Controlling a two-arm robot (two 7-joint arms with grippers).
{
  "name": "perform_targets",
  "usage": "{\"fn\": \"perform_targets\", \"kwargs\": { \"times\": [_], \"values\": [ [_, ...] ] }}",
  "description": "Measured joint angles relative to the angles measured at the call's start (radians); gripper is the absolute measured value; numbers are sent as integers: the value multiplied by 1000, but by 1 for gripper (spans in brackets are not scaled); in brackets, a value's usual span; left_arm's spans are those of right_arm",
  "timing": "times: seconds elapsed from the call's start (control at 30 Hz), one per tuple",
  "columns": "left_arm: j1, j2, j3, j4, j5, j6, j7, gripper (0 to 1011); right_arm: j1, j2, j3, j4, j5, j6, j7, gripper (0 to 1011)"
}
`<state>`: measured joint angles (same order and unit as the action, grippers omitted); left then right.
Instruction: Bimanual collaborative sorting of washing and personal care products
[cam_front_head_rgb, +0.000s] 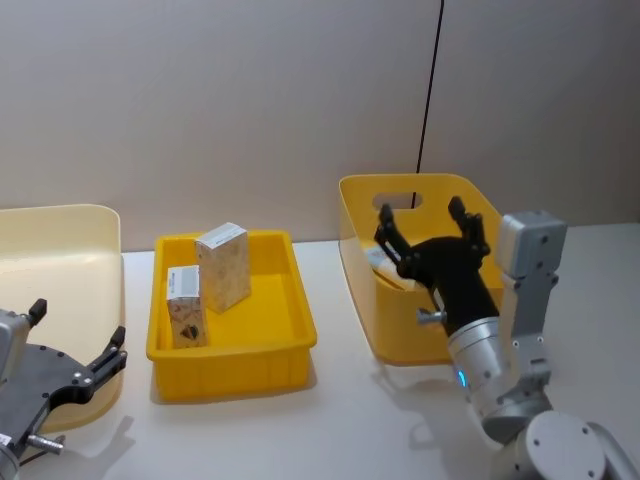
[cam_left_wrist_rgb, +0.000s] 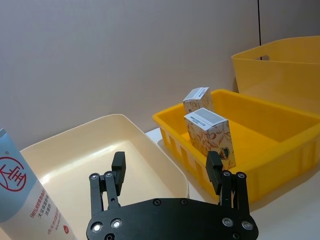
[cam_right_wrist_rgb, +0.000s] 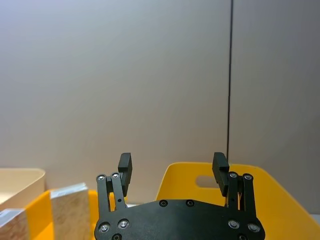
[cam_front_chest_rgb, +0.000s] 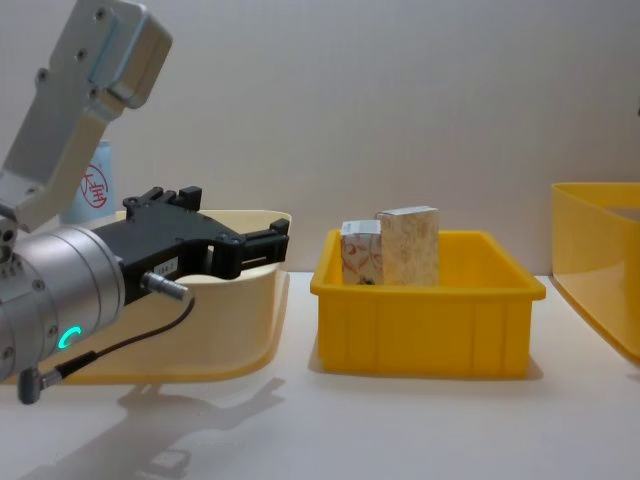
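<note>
1. The left gripper (cam_front_head_rgb: 80, 345) is hovering nearest the robot, its jaws standing spread with nothing between them, over the near rim of the cream bin (cam_front_head_rgb: 90, 225).
2. A light-blue tube (cam_left_wrist_rgb: 22, 192) with a red round logo is standing upright in that cream bin, off to one side of the left jaws and not touching them.
3. Ahead of the left jaws, the shallow yellow tray (cam_front_head_rgb: 235, 350) is holding two white cartons, the nearer carton (cam_front_head_rgb: 186, 306) just beside the farther carton (cam_front_head_rgb: 223, 266), both upright.
4. The right gripper (cam_front_head_rgb: 432, 235) is hanging above the tall yellow bin (cam_front_head_rgb: 365, 195), its jaws gaping wide and holding nothing.
5. A pale item (cam_front_head_rgb: 382, 262) is lying inside the tall bin just below the right jaws; what it is cannot be told.
</note>
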<state>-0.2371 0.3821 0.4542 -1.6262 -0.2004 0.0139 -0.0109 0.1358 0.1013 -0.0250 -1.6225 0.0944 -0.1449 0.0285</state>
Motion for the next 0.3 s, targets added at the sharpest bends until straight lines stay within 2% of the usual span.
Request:
{"fn": "perform_targets", "kwargs": {
  "times": [0.13, 0.3],
  "values": [
    [0, 0, 0, 0, 0, 0, 0, 1002, -18, 28, -24, -17, 23, 22, 5, 1001],
    [0, 0, 0, 0, 0, 0, 0, 1002, -55, 86, -73, -53, 70, 65, 14, 1001]
  ]
}}
